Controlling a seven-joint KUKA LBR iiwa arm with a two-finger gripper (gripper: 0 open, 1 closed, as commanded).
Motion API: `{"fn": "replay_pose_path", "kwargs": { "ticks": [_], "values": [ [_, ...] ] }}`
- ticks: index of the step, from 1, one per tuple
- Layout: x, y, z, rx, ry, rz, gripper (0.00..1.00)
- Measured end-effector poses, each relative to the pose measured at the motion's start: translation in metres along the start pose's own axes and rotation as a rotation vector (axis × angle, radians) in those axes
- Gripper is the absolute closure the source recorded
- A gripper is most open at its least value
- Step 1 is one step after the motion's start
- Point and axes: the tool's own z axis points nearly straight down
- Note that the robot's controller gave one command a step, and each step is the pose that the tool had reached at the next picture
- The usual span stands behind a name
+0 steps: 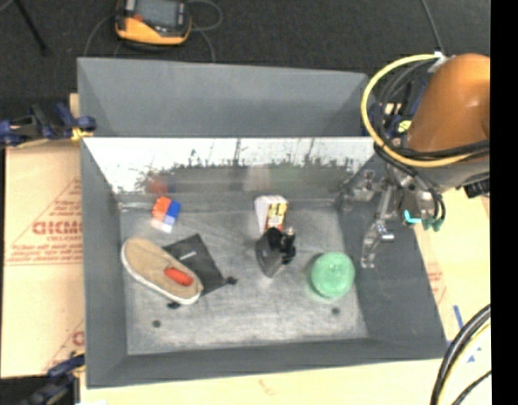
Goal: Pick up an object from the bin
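My gripper [375, 230] hangs over the bin's right side, just above the sloping right wall, and nothing shows in it. A green ball [331, 276] lies on the floor nearest to it, a little to its lower left. Left of the ball stands a small black object [275, 252]. Right behind that is a white and yellow packet [271, 212].
On the left of the floor lies a beige shoe-shaped thing [155, 267] with an orange piece [180, 276] in it, next to a black flat sheet [201, 258]. A small blue, white and orange block [164, 213] sits near the back left.
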Motion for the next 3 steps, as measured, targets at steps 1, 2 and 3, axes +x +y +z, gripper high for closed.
{"fn": "replay_pose_path", "kwargs": {
  "ticks": [1,2,3],
  "values": [
    [-0.002,0.0,-0.004,0.001,-0.007,-0.002,0.0],
    [0.003,0.004,0.012,0.003,-0.013,-0.078,0.0],
    [0.025,-0.027,0.132,0.003,-0.009,-0.299,1.0]
  ]
}}
